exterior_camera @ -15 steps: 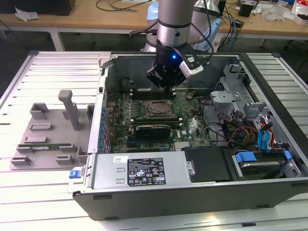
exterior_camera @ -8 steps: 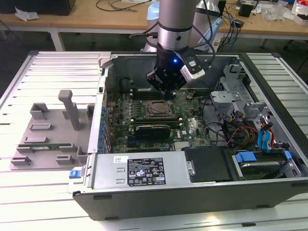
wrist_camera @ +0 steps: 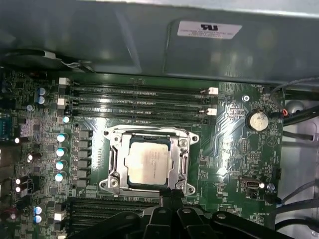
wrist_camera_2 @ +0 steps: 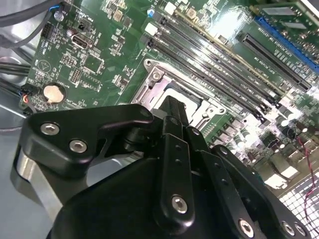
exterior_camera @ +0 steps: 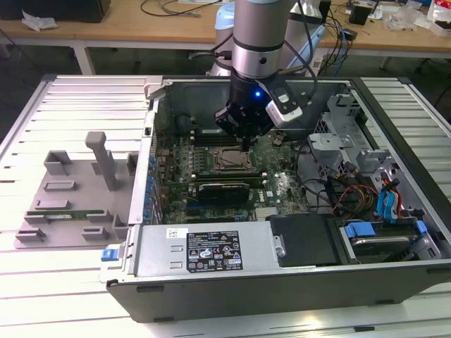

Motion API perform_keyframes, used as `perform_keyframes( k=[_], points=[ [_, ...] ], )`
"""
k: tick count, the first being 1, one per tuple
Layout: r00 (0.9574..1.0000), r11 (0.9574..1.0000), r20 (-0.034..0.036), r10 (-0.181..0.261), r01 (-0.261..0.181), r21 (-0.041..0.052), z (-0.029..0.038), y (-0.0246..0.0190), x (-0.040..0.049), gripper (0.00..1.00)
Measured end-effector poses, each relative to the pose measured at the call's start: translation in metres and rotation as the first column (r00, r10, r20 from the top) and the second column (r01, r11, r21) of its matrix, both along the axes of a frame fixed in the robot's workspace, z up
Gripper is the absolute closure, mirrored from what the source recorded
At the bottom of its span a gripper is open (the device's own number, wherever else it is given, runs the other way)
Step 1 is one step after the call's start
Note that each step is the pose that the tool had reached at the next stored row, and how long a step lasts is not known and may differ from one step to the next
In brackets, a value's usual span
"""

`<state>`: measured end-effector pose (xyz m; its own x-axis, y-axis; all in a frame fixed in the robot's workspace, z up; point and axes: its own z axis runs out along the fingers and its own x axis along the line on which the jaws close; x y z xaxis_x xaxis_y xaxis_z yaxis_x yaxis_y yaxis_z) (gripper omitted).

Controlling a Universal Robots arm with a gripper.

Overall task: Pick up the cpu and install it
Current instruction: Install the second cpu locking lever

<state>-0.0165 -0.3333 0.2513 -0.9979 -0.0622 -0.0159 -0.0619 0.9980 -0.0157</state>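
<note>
The cpu (wrist_camera: 148,165) lies seated within the socket frame (wrist_camera: 149,159) on the motherboard (wrist_camera: 234,149), directly beneath the end effector (wrist_camera: 172,196), whose fingers appear clenched and empty.

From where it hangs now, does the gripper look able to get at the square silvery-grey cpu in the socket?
Probably yes. The gripper hangs just above the motherboard beside the socket frame, and the cpu lies face-up inside it with nothing over its metal top. The frame around its edges may hinder a grip on its sides.
</note>
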Motion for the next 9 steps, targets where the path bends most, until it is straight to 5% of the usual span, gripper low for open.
perform_keyframes(
  k=[7,9],
  points=[
    [1.0000,1.0000,0.0000,0.000,0.000,0.0042,-0.0002,-0.0113,0.0000,0.89],
    [1.0000,1.0000,0.0000,0.000,0.000,0.0092,-0.0002,-0.0184,-0.0003,0.89]
  ],
)
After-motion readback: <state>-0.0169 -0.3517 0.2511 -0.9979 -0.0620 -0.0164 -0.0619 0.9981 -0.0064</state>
